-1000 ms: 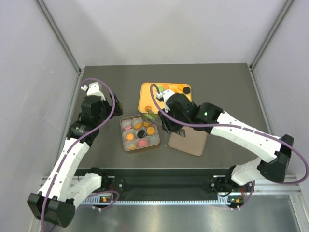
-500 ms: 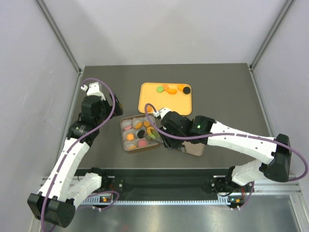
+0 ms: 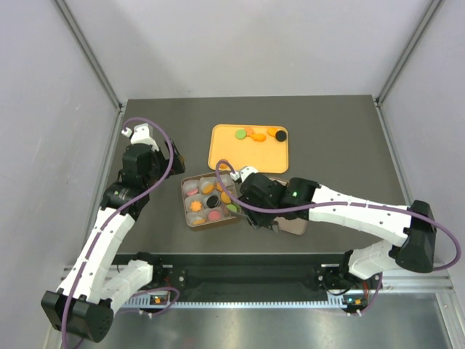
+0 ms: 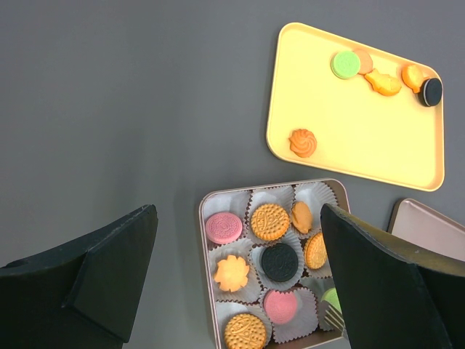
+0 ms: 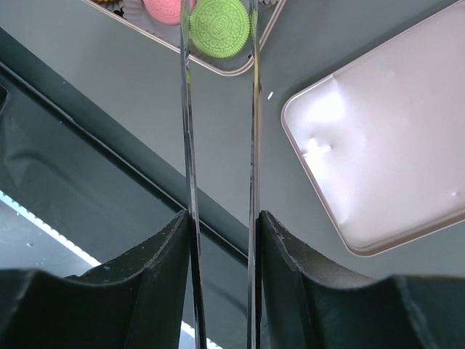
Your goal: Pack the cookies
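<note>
My right end effector (image 5: 221,240) clamps metal tongs (image 5: 254,145), which pinch a green cookie (image 5: 219,27) over the cookie tin's (image 4: 206,254) corner nearest the surface's near edge. My left end effector (image 4: 238,247) hangs spread wide.

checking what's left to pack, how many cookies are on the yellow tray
6: green cookie, tan cookie half behind it, fish-shaped cookie, orange cookie and black cookie along one edge; swirl cookie alone.

A dark grey table (image 3: 341,131) sits between plain pale walls (image 3: 247,43) edged by slanted metal posts (image 3: 87,51).
</note>
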You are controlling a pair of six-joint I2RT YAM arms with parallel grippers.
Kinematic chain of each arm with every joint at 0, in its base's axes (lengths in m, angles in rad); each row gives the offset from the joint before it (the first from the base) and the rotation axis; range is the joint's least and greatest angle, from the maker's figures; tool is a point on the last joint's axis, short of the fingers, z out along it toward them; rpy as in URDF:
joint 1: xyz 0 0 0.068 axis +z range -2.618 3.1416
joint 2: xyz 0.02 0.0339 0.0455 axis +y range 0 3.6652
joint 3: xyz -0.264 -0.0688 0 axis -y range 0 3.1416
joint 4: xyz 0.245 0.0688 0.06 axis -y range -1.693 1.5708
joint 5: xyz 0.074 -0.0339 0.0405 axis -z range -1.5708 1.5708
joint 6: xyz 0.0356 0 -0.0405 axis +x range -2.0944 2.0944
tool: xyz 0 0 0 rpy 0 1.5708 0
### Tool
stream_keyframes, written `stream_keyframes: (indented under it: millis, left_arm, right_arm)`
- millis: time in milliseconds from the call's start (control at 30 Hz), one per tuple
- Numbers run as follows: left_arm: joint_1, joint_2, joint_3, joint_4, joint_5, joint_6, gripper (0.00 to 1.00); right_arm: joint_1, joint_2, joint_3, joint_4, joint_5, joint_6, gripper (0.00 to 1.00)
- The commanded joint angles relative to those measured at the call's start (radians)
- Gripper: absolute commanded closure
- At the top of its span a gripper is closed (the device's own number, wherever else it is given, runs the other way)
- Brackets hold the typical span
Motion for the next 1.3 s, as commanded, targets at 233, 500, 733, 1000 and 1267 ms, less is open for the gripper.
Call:
stream_keyframes:
  millis: [233,500,733,1000,1267]
  left_arm:
    - [0.005,-0.018,-0.011,0.051,0.009,-0.010,0.01]
    - [0.005,-0.018,-0.011,0.051,0.009,-0.010,0.01]
    - [0.005,-0.015,-0.011,0.051,0.010,-0.010,0.01]
    - [0.005,-0.010,-0.011,0.054,0.018,-0.011,0.01]
    - [0.005,0.002,-0.011,0.058,0.033,-0.014,0.01]
  right_arm:
    - [0.021,-0.003,0.008,0.048,0.032,0.012,0.56]
    - [0.022,-0.005,0.013,0.043,0.036,0.012,0.55]
    - [0.018,-0.028,0.059,0.020,0.047,-0.002,0.54]
    - [-0.130,-0.114,0.123,-0.027,0.030,-0.068,0.53]
    - [-0.531,-0.137,0.108,0.067,-0.031,-0.170,0.53]
